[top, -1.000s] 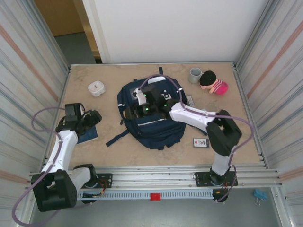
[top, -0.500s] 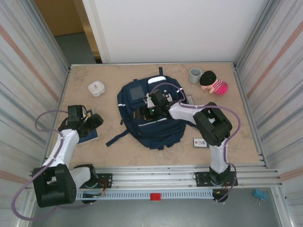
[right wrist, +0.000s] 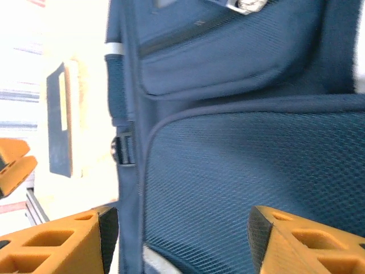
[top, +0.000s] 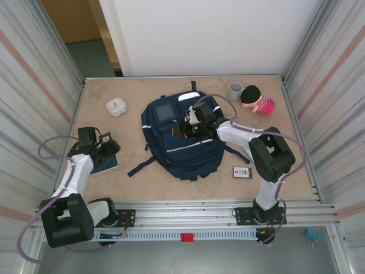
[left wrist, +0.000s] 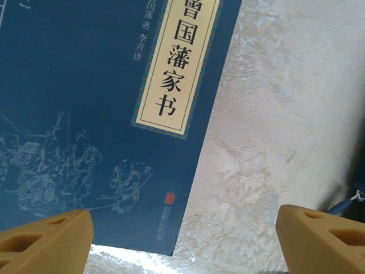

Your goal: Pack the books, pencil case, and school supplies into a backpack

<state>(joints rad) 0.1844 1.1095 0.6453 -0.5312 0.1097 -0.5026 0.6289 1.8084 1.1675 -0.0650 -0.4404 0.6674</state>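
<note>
Left gripper (left wrist: 182, 242) gapes over the teal, cream-labelled book (left wrist: 85, 114); right gripper (right wrist: 182, 240), seemingly empty, gapes above navy backpack (right wrist: 239, 160)

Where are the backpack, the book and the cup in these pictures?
backpack (top: 185, 157): top view, on its lower front panel.
book (left wrist: 74, 85): left wrist view, on its blue cover.
cup (top: 235, 90): top view, on its open top.

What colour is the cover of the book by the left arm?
Dark teal-blue book, with a cream title strip and pale line drawings; clearest in the left wrist view.
</note>
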